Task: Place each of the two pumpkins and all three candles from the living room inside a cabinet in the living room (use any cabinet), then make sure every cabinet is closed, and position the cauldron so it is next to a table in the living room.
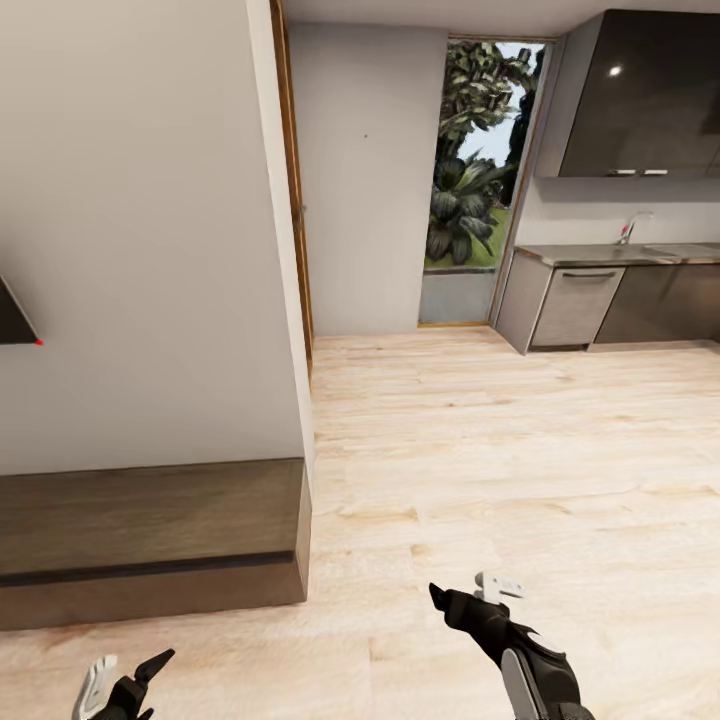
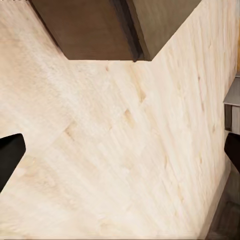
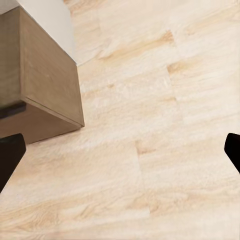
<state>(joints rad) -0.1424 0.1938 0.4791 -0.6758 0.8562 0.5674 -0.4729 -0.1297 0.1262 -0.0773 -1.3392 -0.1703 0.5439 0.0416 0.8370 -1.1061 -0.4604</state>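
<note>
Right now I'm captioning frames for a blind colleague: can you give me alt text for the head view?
A long low dark brown cabinet, its fronts shut, stands against a white wall at left on pale wood floor. Both grippers, left and right, hang open and empty in the foreground; beyond, a kitchen counter and a garden doorway.

The cabinet (image 1: 150,535) ahead of the left pincer (image 1: 125,677) was dark brown wood-grain. The floor (image 1: 520,450) beyond the black-and-white right pincer (image 1: 470,592) was pale blond planking; the wall (image 1: 130,230) was off-white.
</note>
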